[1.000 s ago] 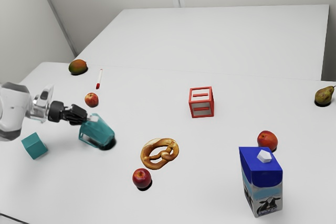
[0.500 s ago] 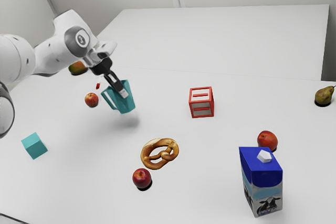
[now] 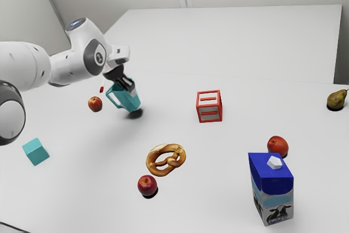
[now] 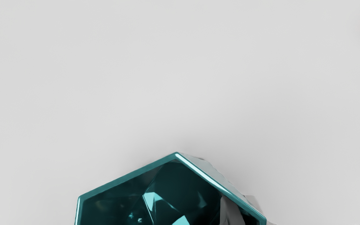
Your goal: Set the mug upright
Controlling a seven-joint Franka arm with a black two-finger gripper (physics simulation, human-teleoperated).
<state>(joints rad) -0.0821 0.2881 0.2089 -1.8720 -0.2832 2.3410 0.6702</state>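
While the exterior view presents the mug (image 3: 126, 100) from the side, tilted, with its handle (image 3: 113, 97) toward the exterior view's left, the wrist view presents its dark interior and angular rim (image 4: 130, 175). The gripper (image 3: 132, 91) has its fingers (image 4: 230, 212) clamped on the mug's wall, one inside and one outside. A shadow lies on the bench (image 3: 218, 162) under the mug; contact between base and bench cannot be determined. The exterior view also records an apple (image 3: 95, 103) near the handle side and, on the mug's other side, a red-framed block (image 3: 209, 106), upright and well apart from it.
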